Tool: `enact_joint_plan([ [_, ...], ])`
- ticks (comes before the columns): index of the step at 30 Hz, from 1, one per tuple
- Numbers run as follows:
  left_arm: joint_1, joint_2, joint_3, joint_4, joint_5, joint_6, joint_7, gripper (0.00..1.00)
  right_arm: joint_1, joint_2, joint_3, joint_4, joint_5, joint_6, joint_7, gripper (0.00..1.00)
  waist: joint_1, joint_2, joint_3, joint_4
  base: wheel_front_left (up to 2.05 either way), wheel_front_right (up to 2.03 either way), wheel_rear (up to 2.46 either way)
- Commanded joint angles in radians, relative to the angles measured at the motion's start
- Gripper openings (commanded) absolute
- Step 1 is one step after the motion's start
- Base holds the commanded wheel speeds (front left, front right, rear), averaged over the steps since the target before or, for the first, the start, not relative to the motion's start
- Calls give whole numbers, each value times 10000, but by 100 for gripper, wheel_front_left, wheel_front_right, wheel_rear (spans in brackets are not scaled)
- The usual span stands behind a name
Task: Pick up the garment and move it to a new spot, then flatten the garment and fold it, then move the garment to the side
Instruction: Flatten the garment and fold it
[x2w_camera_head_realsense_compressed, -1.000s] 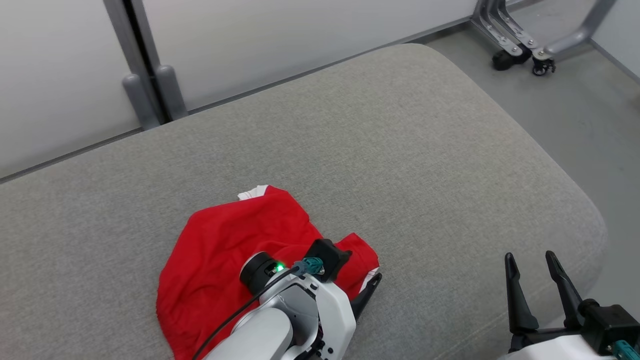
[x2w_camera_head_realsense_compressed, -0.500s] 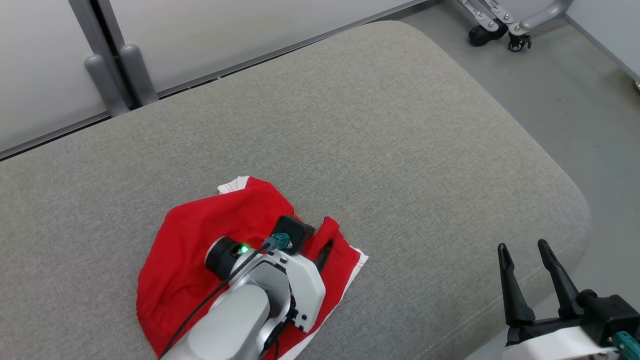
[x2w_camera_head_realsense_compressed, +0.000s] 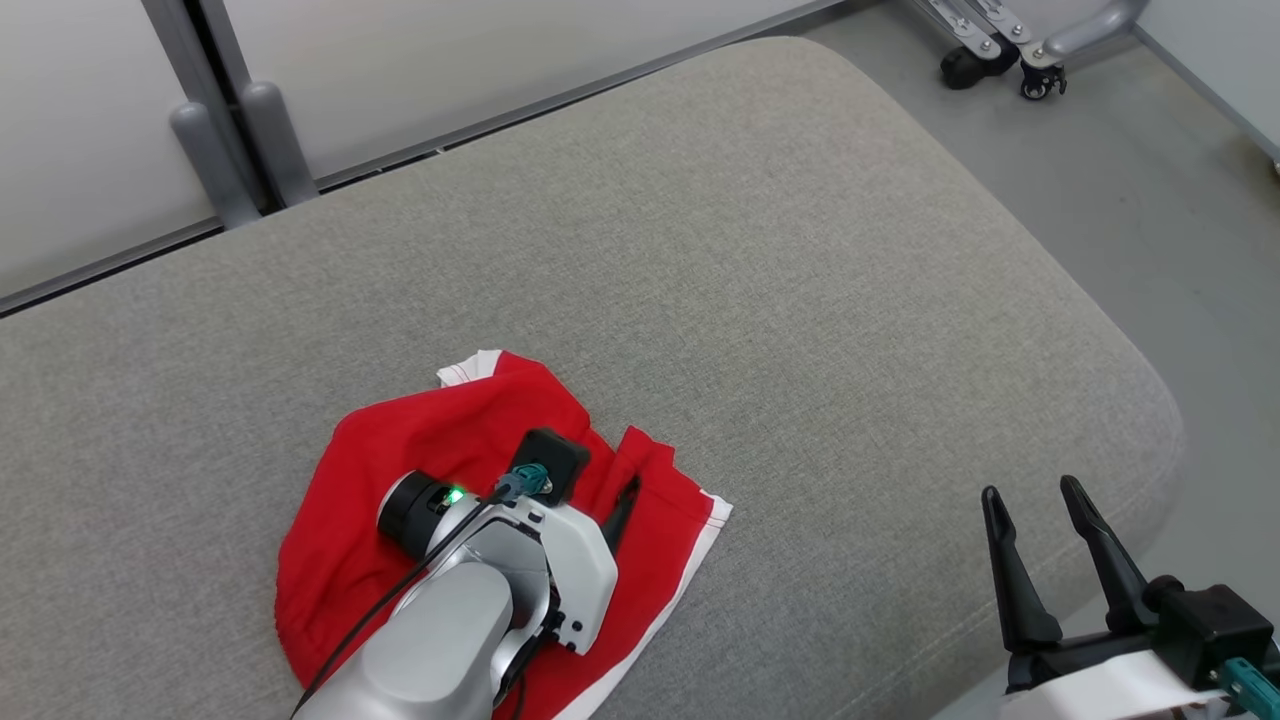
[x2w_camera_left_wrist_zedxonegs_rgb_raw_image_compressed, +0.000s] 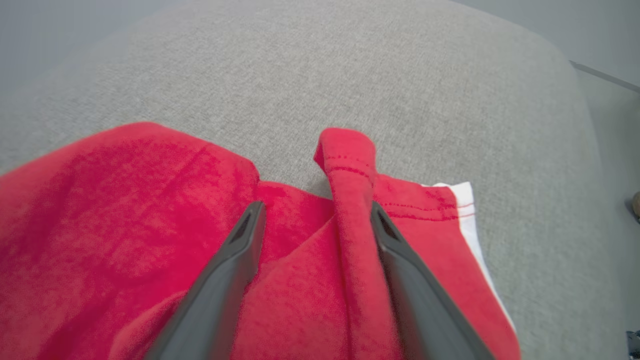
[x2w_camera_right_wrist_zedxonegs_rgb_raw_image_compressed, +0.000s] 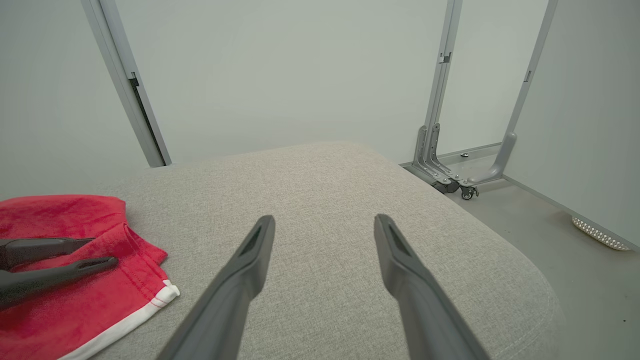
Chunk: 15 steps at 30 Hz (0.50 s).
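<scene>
- Holding left fingers (x2w_camera_left_wrist_zedxonegs_rgb_raw_image_compressed: 235, 260) apart over garment (x2w_camera_head_realsense_compressed: 400, 450), lying crumpled on cushion (x2w_camera_head_realsense_compressed: 800, 300).
- Showing, in left wrist view, raised fold (x2w_camera_left_wrist_zedxonegs_rgb_raw_image_compressed: 350, 160) between them, ungripped.
- Holding right fingers (x2w_camera_head_realsense_compressed: 1010, 580) apart, empty, over cushion edge.

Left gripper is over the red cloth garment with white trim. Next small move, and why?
Probably close the left gripper on the raised fold of the red cloth garment with white trim: the jaws stand open, and that ridge rises between them, against one finger.

The tabletop (x2w_camera_head_realsense_compressed: 800, 250) is padded, covered in grey woven fabric, with two rounded corners in view. A red garment (x2w_camera_head_realsense_compressed: 430, 450) with white trim lies crumpled on it, well apart from those corners.
</scene>
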Motion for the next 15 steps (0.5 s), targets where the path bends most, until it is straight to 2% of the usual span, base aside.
enact_joint_plan([
  [1,-49,43,-13,-195,-292,74,-318,100,147,-48,-122,43,-87,1,-53,100,0,0,-172,117,0,0,0],
  [7,256,51,80,-1329,-836,511,-1482,100,441,-48,-449,-216,-397,1,-53,100,0,0,-713,737,0,0,0],
  [11,973,140,469,-2592,-980,1151,-1950,100,669,-53,-598,-538,-719,1,-53,100,0,0,-1219,1470,0,0,0],
  [15,2405,682,1219,-4211,-1093,1799,-2099,100,774,-51,-773,-825,-969,1,-51,100,0,0,-1580,2360,0,0,0],
])
